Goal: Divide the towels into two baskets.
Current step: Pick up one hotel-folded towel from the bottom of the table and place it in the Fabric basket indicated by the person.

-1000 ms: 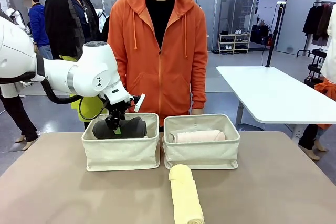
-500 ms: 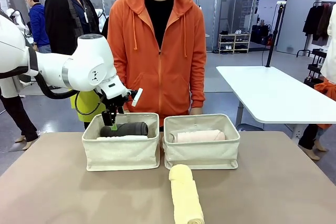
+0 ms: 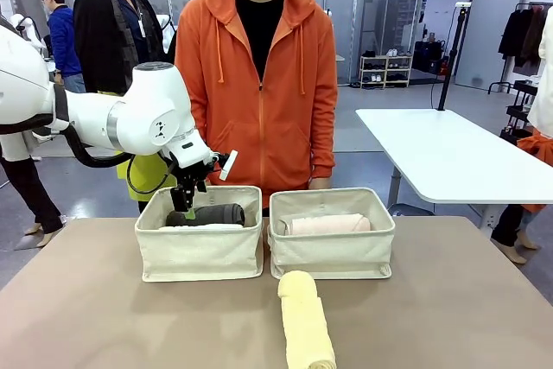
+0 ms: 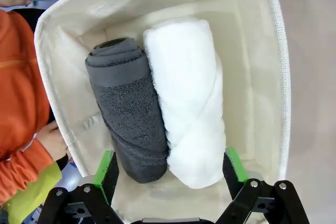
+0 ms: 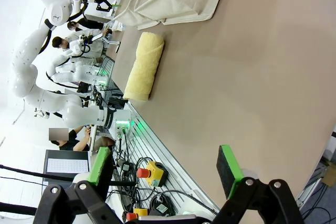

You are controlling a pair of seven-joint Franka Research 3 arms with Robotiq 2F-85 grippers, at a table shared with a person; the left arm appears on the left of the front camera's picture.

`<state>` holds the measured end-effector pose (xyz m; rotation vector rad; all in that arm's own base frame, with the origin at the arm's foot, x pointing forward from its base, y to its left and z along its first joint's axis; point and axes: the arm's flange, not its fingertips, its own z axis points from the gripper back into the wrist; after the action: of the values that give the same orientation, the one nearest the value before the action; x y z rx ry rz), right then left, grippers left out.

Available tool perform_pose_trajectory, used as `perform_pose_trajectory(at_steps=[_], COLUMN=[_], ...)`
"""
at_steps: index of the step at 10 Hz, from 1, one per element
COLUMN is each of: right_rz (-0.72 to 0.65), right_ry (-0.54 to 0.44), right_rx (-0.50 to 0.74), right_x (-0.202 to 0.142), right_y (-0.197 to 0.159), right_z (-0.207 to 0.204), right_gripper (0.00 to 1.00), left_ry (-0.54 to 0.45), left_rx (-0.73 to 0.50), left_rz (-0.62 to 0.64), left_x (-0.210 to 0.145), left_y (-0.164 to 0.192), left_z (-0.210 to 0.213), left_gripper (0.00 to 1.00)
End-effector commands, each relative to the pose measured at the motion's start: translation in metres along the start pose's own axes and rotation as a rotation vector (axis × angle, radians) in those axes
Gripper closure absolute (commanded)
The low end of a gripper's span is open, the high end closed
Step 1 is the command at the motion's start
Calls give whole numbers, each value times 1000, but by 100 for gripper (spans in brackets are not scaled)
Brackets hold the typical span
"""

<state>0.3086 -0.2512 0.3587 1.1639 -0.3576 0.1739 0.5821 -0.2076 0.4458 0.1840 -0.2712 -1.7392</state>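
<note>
Expect the pale yellow towel roll, lying near the bench's front edge just before the right basket with its pink roll, to be light, soft and squashy, so pinch across its middle, with the left claw spread empty over the left basket and its 2 tenants, dark grey roll and white roll, the right claw spread empty above bare bench, and only that right basket's near wall likely in the way.

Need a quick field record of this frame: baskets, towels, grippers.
left basket: grey towel and white towel, side by side
right basket: pink towel
table: yellow towel, on the robot's side of the right basket
left gripper: open, above left basket, holding nothing
right gripper: open, empty, over table
pending: yellow towel not yet in a basket
</note>
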Motion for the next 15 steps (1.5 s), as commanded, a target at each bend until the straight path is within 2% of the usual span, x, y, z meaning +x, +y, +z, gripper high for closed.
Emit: perform_pose_trajectory(at_steps=[1,5,6,7,9,11,12,14,15], right_rz=[-3,-3,-3,-3,-3,-3,-3,-3,-3], right_ry=[14,14,14,14,14,14,14,14,14], right_rx=[0,0,0,0,0,0,0,0,0], right_x=[-3,-3,-3,-3,-3,-3,-3,-3,-3], right_y=[4,4,4,4,4,4,4,4,4], right_z=[0,0,0,0,0,0,0,0,0], right_gripper=[0,0,0,0,0,0,0,0,0], left_ry=[1,0,-190,-290,-542,-668,-771,-1004,-1108], left_rx=[14,3,-109,-166,-309,-426,-484,-446,-426], left_rz=[1,0,216,316,468,623,652,773,891], left_x=[-2,0,-19,-39,-81,-135,-156,-210,-244], left_y=[3,1,2,-3,-37,-90,-116,-173,-214], left_z=[2,1,41,76,111,118,122,119,108], left_gripper=[0,0,0,0,0,0,0,0,0])
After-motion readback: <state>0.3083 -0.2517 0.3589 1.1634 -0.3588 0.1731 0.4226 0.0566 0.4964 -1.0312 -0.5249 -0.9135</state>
